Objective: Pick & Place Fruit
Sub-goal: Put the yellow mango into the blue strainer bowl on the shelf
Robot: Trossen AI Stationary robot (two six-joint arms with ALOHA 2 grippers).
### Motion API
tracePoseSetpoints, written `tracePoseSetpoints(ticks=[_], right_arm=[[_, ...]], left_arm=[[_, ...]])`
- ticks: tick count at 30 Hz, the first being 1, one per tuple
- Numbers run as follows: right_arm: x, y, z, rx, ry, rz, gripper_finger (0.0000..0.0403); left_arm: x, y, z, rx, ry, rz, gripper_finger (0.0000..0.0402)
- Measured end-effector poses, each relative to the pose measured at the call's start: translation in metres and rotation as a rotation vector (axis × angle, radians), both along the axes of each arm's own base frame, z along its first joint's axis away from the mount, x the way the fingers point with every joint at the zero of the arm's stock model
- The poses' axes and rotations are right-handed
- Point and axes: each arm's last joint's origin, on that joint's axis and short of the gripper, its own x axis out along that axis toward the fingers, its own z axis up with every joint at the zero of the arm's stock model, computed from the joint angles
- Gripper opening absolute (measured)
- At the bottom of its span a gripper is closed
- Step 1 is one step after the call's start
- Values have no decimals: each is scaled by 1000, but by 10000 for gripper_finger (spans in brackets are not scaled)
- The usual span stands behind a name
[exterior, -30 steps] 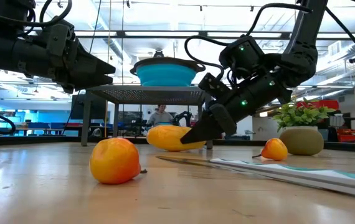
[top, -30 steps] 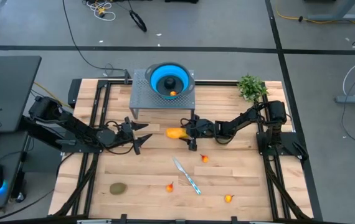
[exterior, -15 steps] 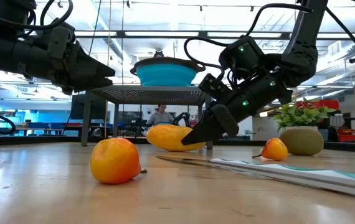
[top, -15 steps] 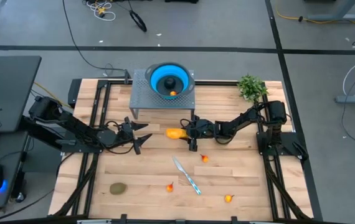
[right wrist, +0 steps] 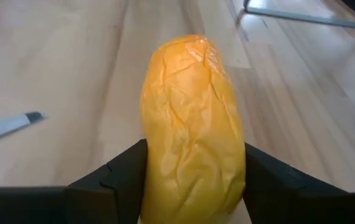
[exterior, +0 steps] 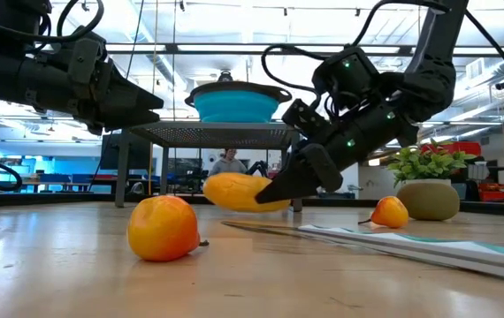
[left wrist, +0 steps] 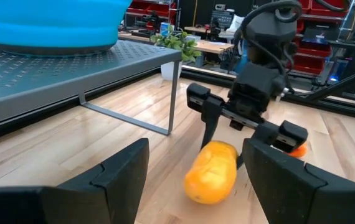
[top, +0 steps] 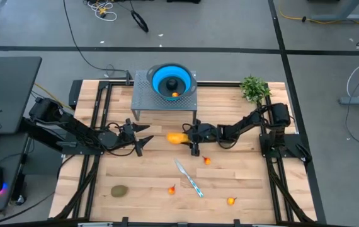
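Wooden slat table [top: 242, 173] on a grey shop floor, benches and shelving in the room behind.

Right gripper [top: 191, 137]: fingers clamped on either flank of the oblong yellow-orange fruit [top: 177, 137], one end of it seated between them. In the low view the fruit [exterior: 239, 192] sits clear of the boards, so I judge it gripped and just lifted. Right wrist view agrees: fruit [right wrist: 193, 121] fills the gap between both fingers.

Left gripper [top: 138, 136]: waits near the table's left, fingers spread, nothing between them, pointed toward the held fruit.

Outward from the grip: metal perforated stand [top: 145, 96] just behind, with the blue bowl [top: 173, 79] on top. One small orange piece [top: 176, 94] already lies in the bowl. Teal-handled knife [top: 189, 178] lies in front of the gripper. Loose on the boards: small orange-red pieces [top: 206, 161], [top: 171, 189], [top: 231, 201]; a brownish-green oval [top: 119, 190] near the front left. Potted plant [top: 253, 88] at the back right.

Step in hand, as I read it: pick done, carry beginning. Next move calls for raising the fruit above the stand's deck and the bowl's rim, travelling back over the bowl, then letting go. Grip is at one end only, so the long piece could swing or slip.
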Motion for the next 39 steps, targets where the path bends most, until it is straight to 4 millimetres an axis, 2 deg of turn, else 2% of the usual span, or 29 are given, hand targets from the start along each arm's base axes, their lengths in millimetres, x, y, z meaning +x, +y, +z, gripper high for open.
tracePoseSetpoints(ticks=[7, 12, 17, 24, 28, 33, 39], right_arm=[[0, 11, 15, -9, -48, 37, 221], [-1, 20, 35, -10, -104, 65, 221], [-6, 33, 67, -42, -207, 107, 221], [-20, 40, 120, -232, -391, -16, 221], [-23, 35, 146, -346, -489, -117, 221], [-13, 20, 176, -426, -548, -220, 221], [-6, -12, 205, -448, -610, -332, 221]], left_arm=[[0, 0, 0, 0, -1, 0, 267], [0, 0, 0, 0, -1, 0, 267], [0, 0, 0, -1, -2, 0, 267], [0, 0, 0, -1, -3, 0, 267], [0, 0, 1, -2, -8, 1, 267], [0, 0, 1, -4, -13, 3, 267], [0, 0, 1, -3, -12, 4, 267]])
